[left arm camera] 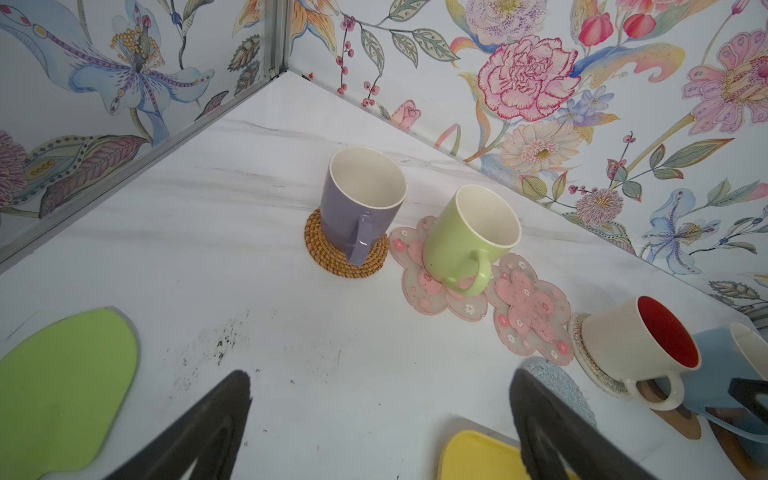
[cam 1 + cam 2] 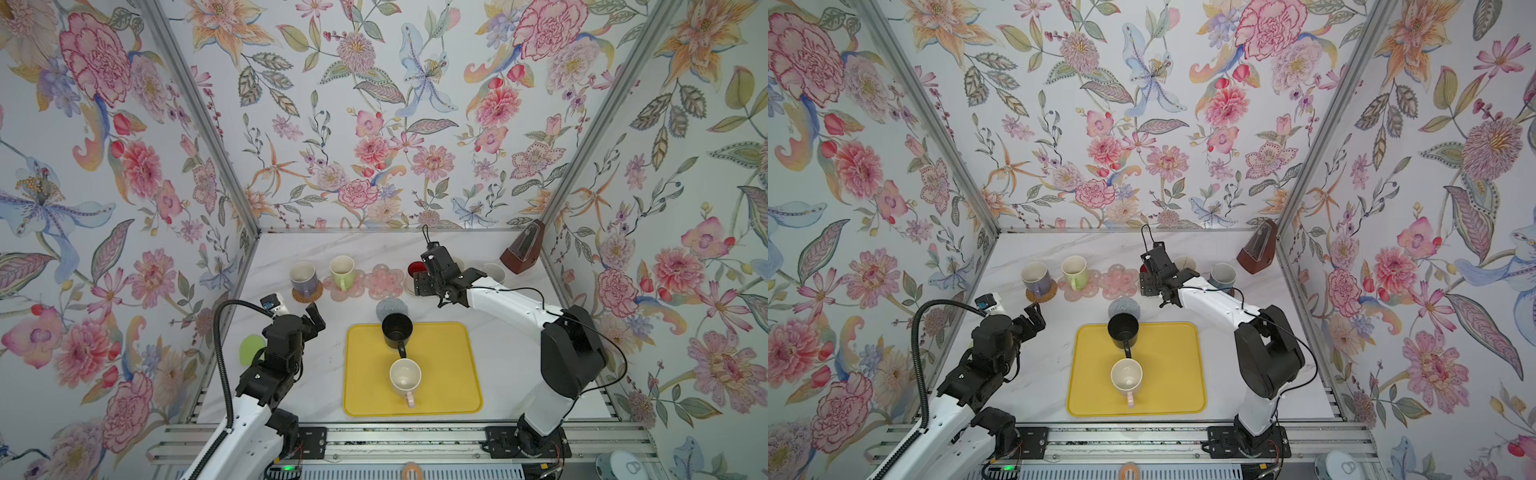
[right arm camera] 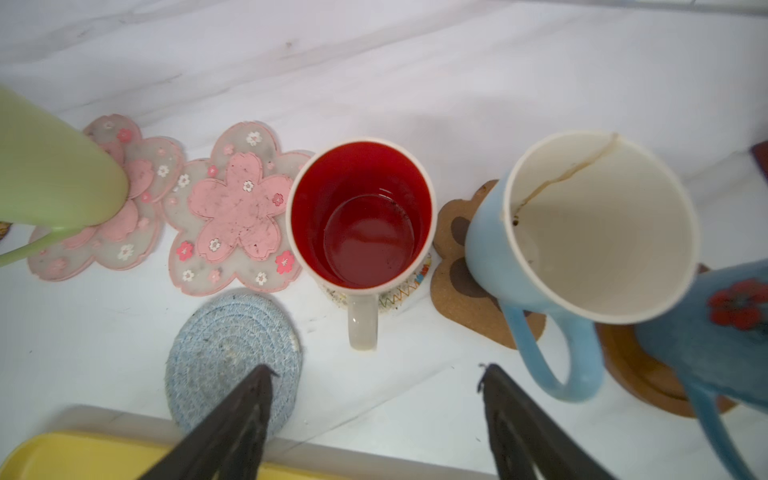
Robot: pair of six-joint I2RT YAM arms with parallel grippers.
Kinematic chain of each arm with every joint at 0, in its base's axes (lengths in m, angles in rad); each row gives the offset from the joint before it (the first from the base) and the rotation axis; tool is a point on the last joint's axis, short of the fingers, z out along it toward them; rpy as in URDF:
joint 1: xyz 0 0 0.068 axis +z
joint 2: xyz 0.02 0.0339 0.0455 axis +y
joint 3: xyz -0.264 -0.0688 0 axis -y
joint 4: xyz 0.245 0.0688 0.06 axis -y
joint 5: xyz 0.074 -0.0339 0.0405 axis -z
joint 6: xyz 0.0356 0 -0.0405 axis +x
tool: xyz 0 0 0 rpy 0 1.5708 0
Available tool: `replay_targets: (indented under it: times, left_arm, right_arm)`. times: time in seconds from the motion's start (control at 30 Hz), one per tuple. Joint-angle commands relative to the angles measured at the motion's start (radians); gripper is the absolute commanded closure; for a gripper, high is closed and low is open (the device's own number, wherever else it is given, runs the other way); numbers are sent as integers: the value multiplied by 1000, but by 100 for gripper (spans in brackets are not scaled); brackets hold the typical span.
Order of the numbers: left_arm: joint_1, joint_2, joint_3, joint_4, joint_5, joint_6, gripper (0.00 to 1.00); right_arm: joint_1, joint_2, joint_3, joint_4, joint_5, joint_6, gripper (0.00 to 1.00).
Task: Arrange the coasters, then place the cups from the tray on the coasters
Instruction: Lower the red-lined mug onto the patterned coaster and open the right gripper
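On the yellow tray (image 2: pixel 449 374) stand a black cup (image 2: pixel 397 330) and a cream cup (image 2: pixel 405 376) with a pink handle. Along the back, a lavender cup (image 1: pixel 361 199) sits on a rattan coaster (image 1: pixel 332 257) and a green cup (image 1: pixel 469 237) on a pink flower coaster (image 1: pixel 419 291). The other flower coaster (image 3: pixel 237 212) and the grey coaster (image 3: pixel 232 345) are bare. My right gripper (image 3: pixel 376 374) is open just short of the handle of the white red-lined cup (image 3: pixel 361 216), which rests on a beige coaster (image 3: pixel 409 286). A blue cup (image 3: pixel 582 232) sits on the paw-print coaster (image 3: pixel 457 270). My left gripper (image 2: pixel 316 316) is open and empty.
A brown metronome (image 2: pixel 521 253) stands in the back right corner. A green coaster (image 2: pixel 251 349) lies by the left wall beside my left arm. A second blue cup (image 3: pixel 727 324) stands on a dark wooden coaster (image 3: pixel 636 374). Flowered walls close three sides.
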Motion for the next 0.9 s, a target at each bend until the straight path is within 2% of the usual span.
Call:
replay_targets:
  times: [0.0,0.13,0.33,0.6,0.87]
  left_arm:
    - [10,5,-11,-17,19,-16,1]
    - [10,25,-13,-2,31,-20,1]
    - [10,70,-10,18,61,-31,1]
    - [11,108,15,6,143,-50,1]
    - [-1,135,26,-8,308,-122,4]
  right_arm:
    - [-12,-136,-89,25,28,24,9]
    - [-14,-309,-223,74,33,42,1]
    - [-20,-482,-364,124,65,61,1]
    - [-33,-531,-432,123,79,83,1]
    - [-41,-517,-439,131,66,87,1]
